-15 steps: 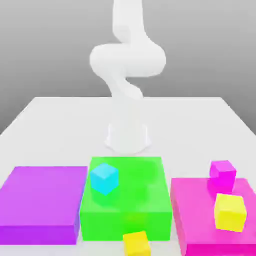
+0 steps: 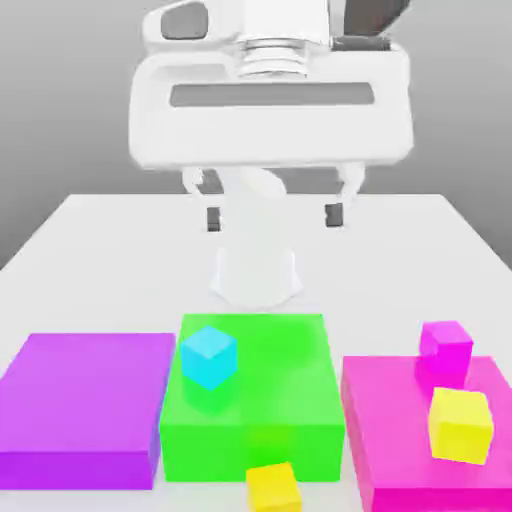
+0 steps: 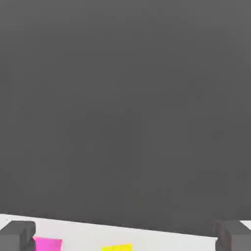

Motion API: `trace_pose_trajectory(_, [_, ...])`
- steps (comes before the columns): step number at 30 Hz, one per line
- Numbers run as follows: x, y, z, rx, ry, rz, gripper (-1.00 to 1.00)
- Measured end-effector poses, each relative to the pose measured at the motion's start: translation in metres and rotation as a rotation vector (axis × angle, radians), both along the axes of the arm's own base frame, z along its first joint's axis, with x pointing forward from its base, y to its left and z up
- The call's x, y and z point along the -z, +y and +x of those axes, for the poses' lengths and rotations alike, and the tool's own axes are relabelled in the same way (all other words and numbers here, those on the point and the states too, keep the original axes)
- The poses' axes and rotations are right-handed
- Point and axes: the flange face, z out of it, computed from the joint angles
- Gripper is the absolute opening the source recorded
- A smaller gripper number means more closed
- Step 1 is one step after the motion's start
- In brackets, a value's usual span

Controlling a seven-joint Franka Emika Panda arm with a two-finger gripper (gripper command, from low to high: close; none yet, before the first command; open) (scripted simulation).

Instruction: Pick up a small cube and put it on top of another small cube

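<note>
Small bright-yellow cube [image 2: 274, 487] sits on the white table [image 2: 90, 250], touching or just off the front face of the flat green block [image 2: 280, 400]. Claw [image 2: 271, 215] hangs high above the table, fingers spread wide, holding nothing. From the claw the cube lies at roughly 6 o'clock in the exterior view, well apart, probably nearer the camera. Grasp not yet started; the move is a long drop.

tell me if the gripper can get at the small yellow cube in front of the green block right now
Probably yes: the small yellow cube sits alone on the table, nothing above it, and the gripper hangs open well above.
</note>
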Motion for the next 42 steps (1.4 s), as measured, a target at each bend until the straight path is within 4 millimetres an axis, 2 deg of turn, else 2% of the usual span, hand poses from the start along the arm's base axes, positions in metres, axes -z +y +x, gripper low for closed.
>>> trace_pose_trajectory(5, [0.094,0.005,0.008,-0.04,0.132,-0.018,0.0])
trace_pose_trajectory(11, [0.205,0.006,-0.006,-0.083,0.291,-0.043,0.0])
trace_pose_trajectory(16, [0.277,0.007,-0.01,-0.092,0.322,-0.049,0.0])
trace_pose_trajectory(17, [0.287,0.007,-0.011,-0.092,0.323,-0.049,-1.0])
trace_pose_trajectory(22, [0.287,0.007,-0.011,-0.091,0.323,-0.049,-1.0])
trace_pose_trajectory(23, [0.292,0.007,-0.011,-0.092,0.324,-0.049,-1.0])
trace_pose_trajectory(24, [0.288,0.007,-0.011,-0.092,0.324,-0.049,-1.0])
trace_pose_trajectory(28, [0.243,0.007,-0.01,-0.092,0.324,-0.049,-1.0])
trace_pose_trajectory(30, [0.213,0.02,0.0,-0.114,0.283,-0.042,-1.0])
trace_pose_trajectory(32, [0.187,0.019,-0.002,-0.07,0.266,-0.021,-1.0])
trace_pose_trajectory(37, [0.138,-0.007,-0.028,0.133,0.269,0.036,-1.0])
trace_pose_trajectory(42, [0.099,-0.028,-0.064,0.334,0.274,0.076,-1.0])
